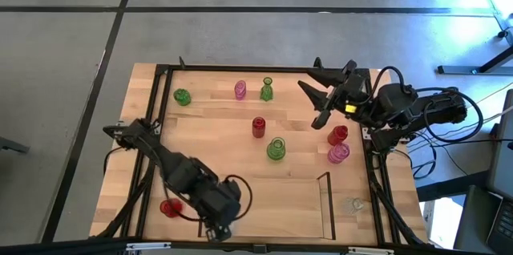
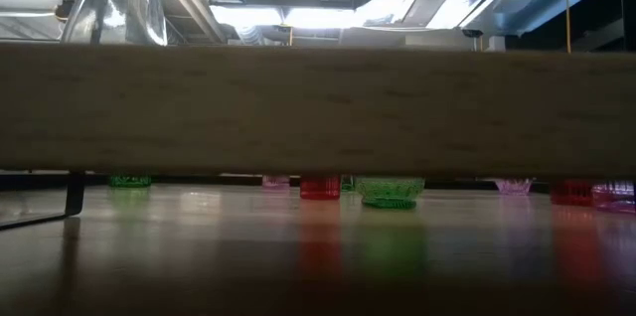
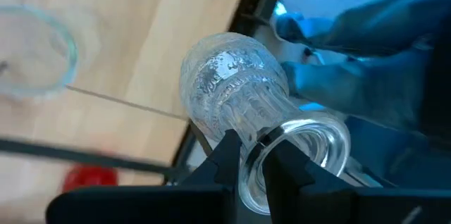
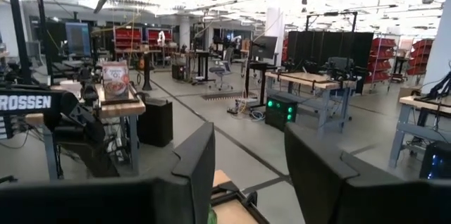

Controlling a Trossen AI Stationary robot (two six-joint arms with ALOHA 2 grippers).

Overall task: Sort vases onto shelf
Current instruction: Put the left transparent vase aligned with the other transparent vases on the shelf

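My left gripper [image 3: 255,155] hangs at the near edge of the light wooden tabletop [image 1: 216,131], by the near left corner of the low dark-edged shelf [image 1: 327,199]. Its jaws pinch the rim of a clear ribbed glass vase with a narrow neck [image 3: 236,90], which lies tilted, mouth toward my wrist. Just beside that arm, outside the shelf's left edge, sits a squat red glass vase [image 1: 170,207]. Another clear vase [image 1: 353,204] stands right of the shelf.

My right gripper [image 1: 327,95] waits over the far right part of the tabletop, jaws partly open and holding nothing. Near it stand a red vase [image 1: 337,135] and a pink vase [image 1: 338,154]. Toward the middle are a round green vase [image 1: 276,149] and a small red vase [image 1: 258,127]; along the far edge stand a squat green vase [image 1: 182,97], a pink narrow vase [image 1: 240,89] and a green narrow-necked vase [image 1: 266,89].
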